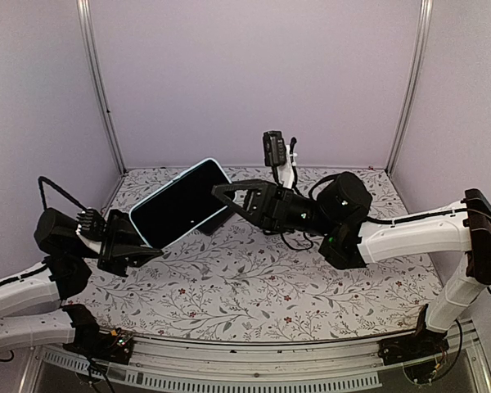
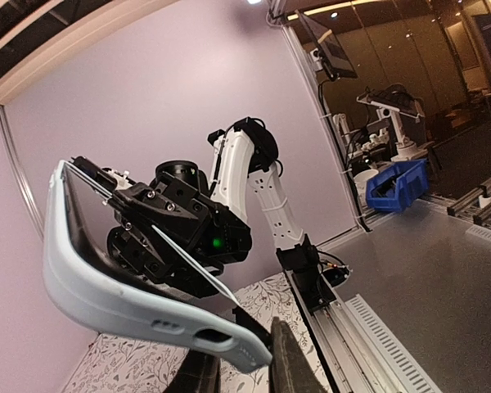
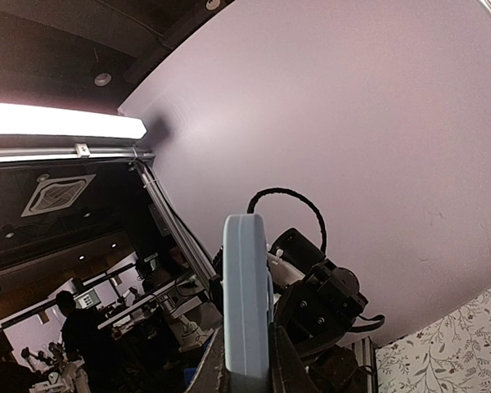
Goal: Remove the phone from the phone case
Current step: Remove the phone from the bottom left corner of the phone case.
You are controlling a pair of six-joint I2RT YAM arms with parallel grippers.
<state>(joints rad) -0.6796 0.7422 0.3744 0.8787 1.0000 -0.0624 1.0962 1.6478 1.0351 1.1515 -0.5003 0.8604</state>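
**A:** Starting at the left: why is the left gripper (image 1: 141, 246) down at the phone's 7 o'clock corner?

**B:** To anchor it, I'd say. In its wrist view the fingers (image 2: 288, 364) stand narrow, one on each side of the phone case (image 2: 114, 295) at its lower end. They pinch the pale blue shell, not the glass.

**A:** And the phone (image 1: 182, 205) itself?

**B:** It's held up off the table (image 1: 254, 278), tilted, with the dark screen facing up and towards the arms. The blue rim shows all round it from above, so it is not out yet. From the left wrist the glass may stand a little proud of the rim, but I can't tell for sure.

**A:** Then the right gripper (image 1: 222, 192), at the phone's 3 o'clock?

**B:** It's closed down tight on the opposite edge. Its camera sees the case edge-on, squeezed between the fingers (image 3: 281, 367).

**A:** Why hold both ends?

**B:** My guess is that two opposed grips in the air let one arm peel or bend the soft shell while the other resists. The risk is that both hold only the case, so the phone drops once it's freed.
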